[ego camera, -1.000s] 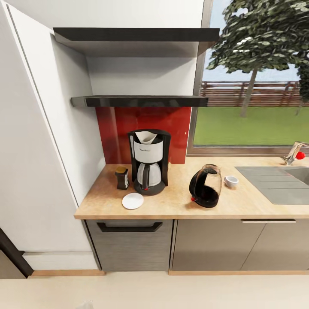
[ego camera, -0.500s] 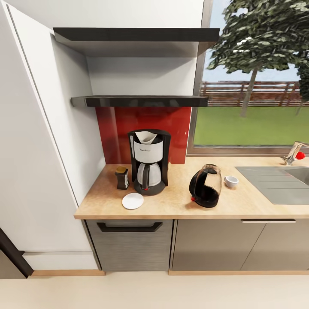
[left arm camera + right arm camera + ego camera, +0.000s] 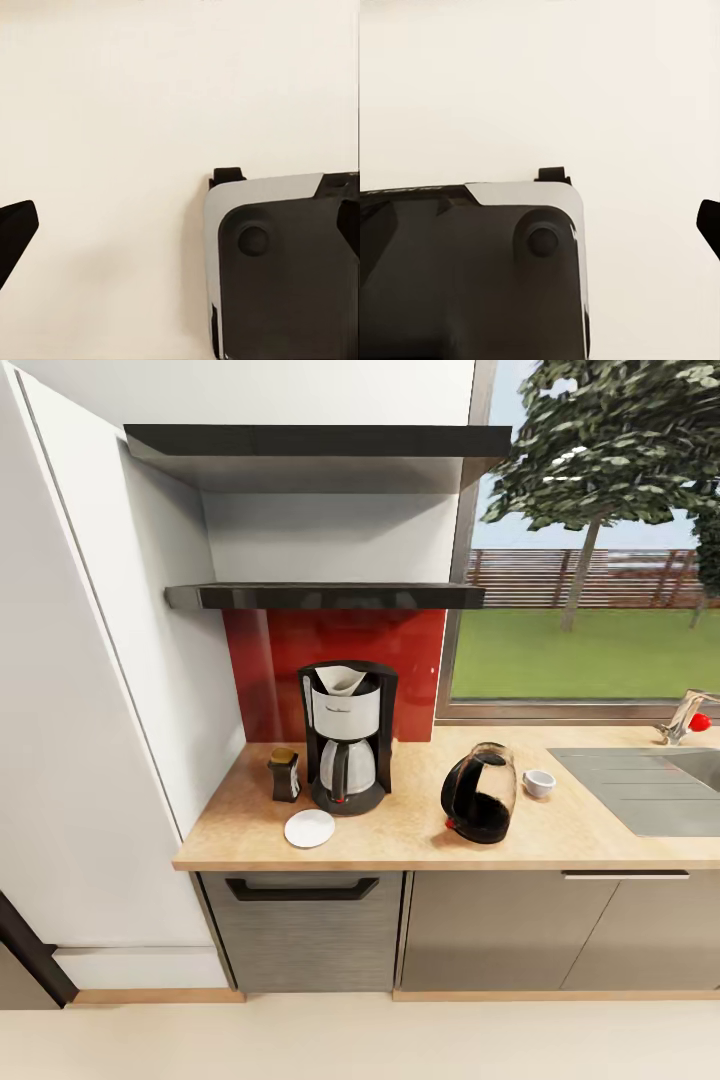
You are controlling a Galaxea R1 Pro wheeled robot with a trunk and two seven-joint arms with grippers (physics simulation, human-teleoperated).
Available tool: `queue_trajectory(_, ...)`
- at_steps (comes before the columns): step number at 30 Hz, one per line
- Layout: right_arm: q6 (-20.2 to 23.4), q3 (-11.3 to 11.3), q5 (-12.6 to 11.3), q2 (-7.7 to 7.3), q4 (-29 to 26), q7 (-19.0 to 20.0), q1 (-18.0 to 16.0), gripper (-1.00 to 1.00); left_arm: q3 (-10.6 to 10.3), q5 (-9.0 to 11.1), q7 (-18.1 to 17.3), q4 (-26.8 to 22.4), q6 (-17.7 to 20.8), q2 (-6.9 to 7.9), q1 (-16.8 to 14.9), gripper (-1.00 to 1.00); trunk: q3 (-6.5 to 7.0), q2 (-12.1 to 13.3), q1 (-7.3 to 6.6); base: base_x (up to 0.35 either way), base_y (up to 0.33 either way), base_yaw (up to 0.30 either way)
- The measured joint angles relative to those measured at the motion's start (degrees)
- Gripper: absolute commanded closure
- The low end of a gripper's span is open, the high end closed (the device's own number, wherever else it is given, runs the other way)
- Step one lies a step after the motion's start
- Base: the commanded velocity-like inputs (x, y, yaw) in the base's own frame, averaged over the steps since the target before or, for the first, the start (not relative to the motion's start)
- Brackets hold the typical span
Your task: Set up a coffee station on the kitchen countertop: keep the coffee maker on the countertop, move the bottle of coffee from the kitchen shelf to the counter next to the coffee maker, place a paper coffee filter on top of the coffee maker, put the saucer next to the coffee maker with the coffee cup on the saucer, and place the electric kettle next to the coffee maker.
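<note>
In the head view a black-and-silver coffee maker (image 3: 346, 738) stands on the wooden countertop (image 3: 400, 840) against the red backsplash, with a white paper filter (image 3: 342, 680) on its top. A small dark coffee bottle (image 3: 284, 773) stands just left of it. A white saucer (image 3: 310, 828) lies in front of it, bare. A black electric kettle (image 3: 479, 793) stands to its right, and a white cup (image 3: 539, 783) sits on the counter beyond the kettle. My left gripper (image 3: 187, 217) and right gripper (image 3: 545, 217) hang over pale floor, fingertips (image 3: 15, 229) spread to the frame edges, holding nothing.
Two dark shelves (image 3: 320, 596) hang above the coffee maker. A sink (image 3: 650, 785) with a tap (image 3: 685, 715) lies at the counter's right, under a window. A tall white cabinet (image 3: 80, 710) stands left. My base (image 3: 285, 270) shows under both wrists.
A faint pale shape at the bottom edge of the head view one second ago is gone. The things on the counter have not moved.
</note>
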Motion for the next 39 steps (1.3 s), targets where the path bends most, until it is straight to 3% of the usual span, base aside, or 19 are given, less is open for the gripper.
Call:
queue_trajectory(9, 0.0, 0.1, 0.1, -0.15, 0.1, -0.1, 0.0, -1.0, 0.2, -0.4, -0.2, -1.6, -3.1, -0.73, -0.3, -1.0, 0.0, 0.0, 0.0, 0.0, 0.0, 0.0)
queue_trajectory(12, -0.1, 0.1, 0.1, -0.21, 0.1, -0.1, 0.0, -1.0, 0.2, -0.5, -0.3, -4.5, -5.6, -1.6, -0.5, -1.0, 0.0, 0.0, 0.0, 0.0, 0.0, 0.0)
queue_trajectory(17, -0.1, 0.1, 0.1, -0.27, 0.3, -0.2, 0.0, -1.0, 0.2, -0.3, -1.5, -13.9, -7.3, -2.7, -0.5, -1.0, 0.01, 0.0, 0.0, 0.0, 0.0, -0.013)
queue_trajectory(21, -0.1, 0.1, 0.1, -0.28, 0.3, -0.2, 0.0, -1.0, 0.3, 0.0, -7.2, -22.1, -7.4, -3.29, -0.5, -1.0, 0.06, 0.0, 0.0, 0.0, 0.0, -0.179)
queue_trajectory(30, -0.1, 0.0, 0.1, -0.29, 0.3, -0.2, 0.0, -1.0, 0.6, 0.4, -26.7, -38.1, -6.6, -5.01, -0.8, -1.0, 0.11, 0.0, 0.0, 0.0, 0.0, -0.26)
queue_trajectory(33, -0.1, 0.0, 0.1, -0.28, 0.3, -0.2, 0.0, -1.0, 0.6, 0.4, -28.9, -41.6, -5.7, -6.13, -0.9, -1.0, 0.1, 0.0, 0.0, 0.0, 0.0, -0.273)
queue_trajectory(39, -0.1, -0.1, 0.1, -0.24, 0.3, -0.2, 0.0, -1.0, 0.4, 0.4, -30.4, -51.4, 1.3, -9.5, -1.1, -1.0, 0.11, 0.0, 0.0, 0.0, 0.0, -0.274)
